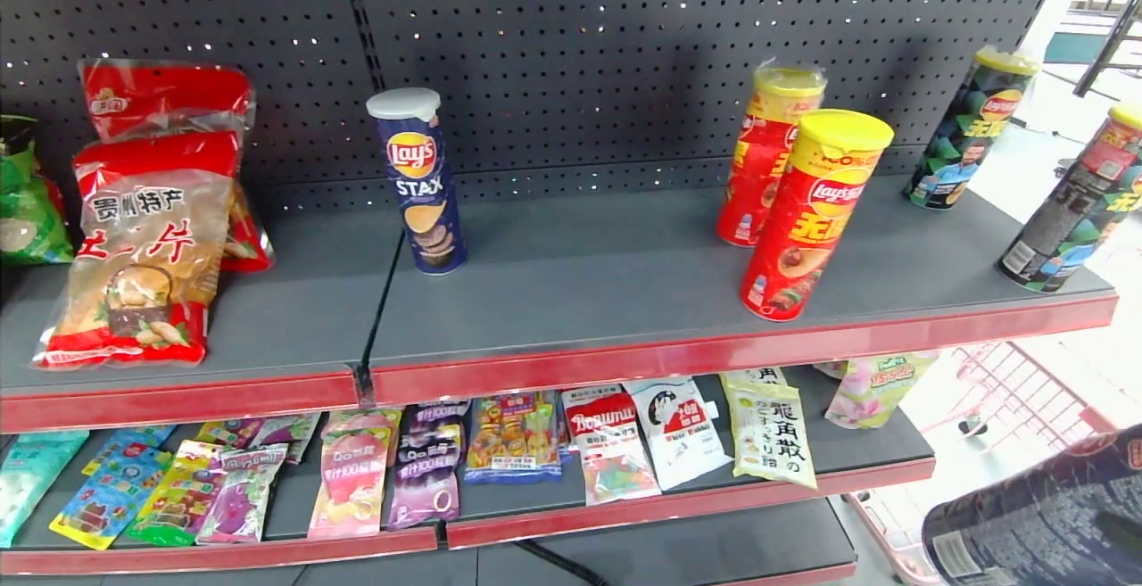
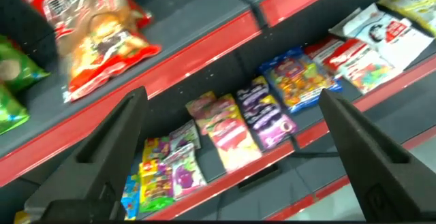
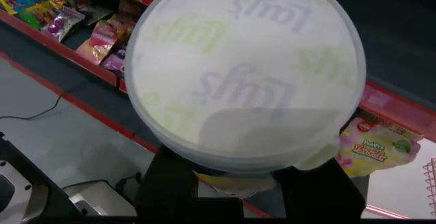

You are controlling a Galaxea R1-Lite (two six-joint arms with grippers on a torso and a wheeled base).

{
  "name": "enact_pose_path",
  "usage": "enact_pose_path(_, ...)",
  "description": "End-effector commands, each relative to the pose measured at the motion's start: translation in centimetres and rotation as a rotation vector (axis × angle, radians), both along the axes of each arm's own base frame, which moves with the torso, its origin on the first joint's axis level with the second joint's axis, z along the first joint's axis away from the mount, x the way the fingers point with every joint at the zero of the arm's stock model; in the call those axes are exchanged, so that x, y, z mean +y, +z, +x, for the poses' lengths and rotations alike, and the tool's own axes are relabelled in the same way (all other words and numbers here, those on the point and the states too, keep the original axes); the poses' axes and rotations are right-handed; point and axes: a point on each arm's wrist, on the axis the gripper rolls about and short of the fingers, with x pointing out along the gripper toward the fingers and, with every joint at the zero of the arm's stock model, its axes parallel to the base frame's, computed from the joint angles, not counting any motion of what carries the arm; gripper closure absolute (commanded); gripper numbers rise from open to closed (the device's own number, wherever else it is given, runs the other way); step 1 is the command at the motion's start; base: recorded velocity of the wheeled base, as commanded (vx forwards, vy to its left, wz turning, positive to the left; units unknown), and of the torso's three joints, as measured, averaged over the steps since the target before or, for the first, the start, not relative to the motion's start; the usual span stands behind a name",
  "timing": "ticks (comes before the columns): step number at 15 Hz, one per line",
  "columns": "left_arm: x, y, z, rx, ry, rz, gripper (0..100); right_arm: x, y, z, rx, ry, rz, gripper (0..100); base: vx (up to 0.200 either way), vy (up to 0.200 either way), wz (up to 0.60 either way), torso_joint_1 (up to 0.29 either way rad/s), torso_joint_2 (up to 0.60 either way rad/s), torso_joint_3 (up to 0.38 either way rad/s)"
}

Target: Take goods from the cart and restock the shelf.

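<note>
head looks down on shelf [image 1: 607, 265]; wrists share lower packets [image 2: 231, 132].

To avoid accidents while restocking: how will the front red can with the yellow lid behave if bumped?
The front red can is tall on a narrow base, so it probably tips. Round, and near the shelf lip, it might roll off. Keep the held dark blue can clear.

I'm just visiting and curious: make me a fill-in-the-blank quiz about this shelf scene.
The blue can on the upper shelf has a ___ lid.
The two red cans wear ___ lids.
The left gripper is ___ and empty.
The held can sits in the ___ gripper.
Missing: white; yellow; open; right.
</note>
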Motion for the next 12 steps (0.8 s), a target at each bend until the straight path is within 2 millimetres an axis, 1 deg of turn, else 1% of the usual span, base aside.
enact_pose_path(1, -0.01, 0.0, 0.02, 0.001, 0.0, 0.002, 0, 0.02, -0.02, 0.05, 0.003, 0.0, -0.001, 100, 0.0, 0.2, 0.0, 0.002, 0.01, 0.002)
enact_pose_path(12, 0.02, -0.04, -0.06, -0.008, 0.001, 0.009, 0, -0.03, -0.3, -0.07, 0.005, -0.001, -0.003, 100, 0.0, 0.2, 0.0, 0.003, 0.0, 0.001)
